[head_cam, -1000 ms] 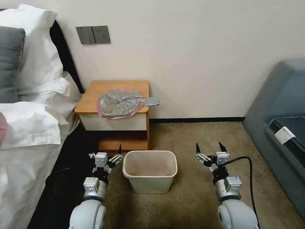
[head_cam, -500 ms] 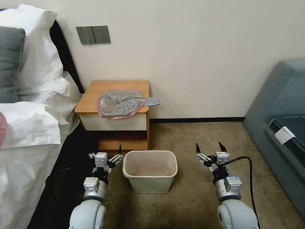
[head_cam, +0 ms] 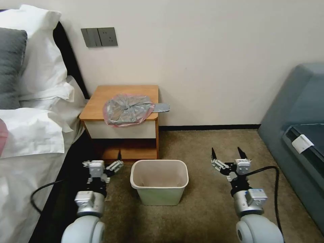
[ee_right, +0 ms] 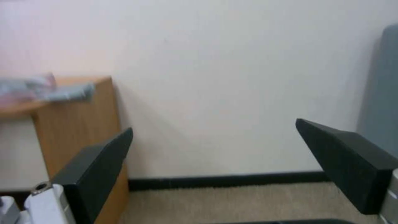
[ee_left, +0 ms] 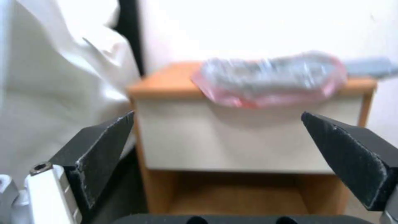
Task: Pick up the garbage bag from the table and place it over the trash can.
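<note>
Both arms have shifted outward from where they were half a second ago, while the head view itself is unchanged: the left gripper (head_cam: 103,164) has slid toward the bed at 9 o'clock and risen a little higher in the picture, and the right gripper (head_cam: 228,156) has eased toward 3 o'clock, widening the gap on either side of the bin (head_cam: 159,181). The jaws of both stand wide apart and hold nothing. I read this as the start of the reach, the arms clearing the bin before going up to the table (head_cam: 101,104); no grasp has begun. The bag (head_cam: 127,109) lies untouched on the table top at 12 o'clock from the bin, toward the table's front right corner, its pink-red edge hanging just over the white drawer front. It is a flattened, crinkled grey disc gathered into a knot-like pucker in the middle, with a grey strip poking off the table's right side toward the wall. In the left wrist view the bag (ee_left: 269,77) sits above and between the spread fingers (ee_left: 104,149), so that arm looks aimed at it. The bin is unlined.
</note>
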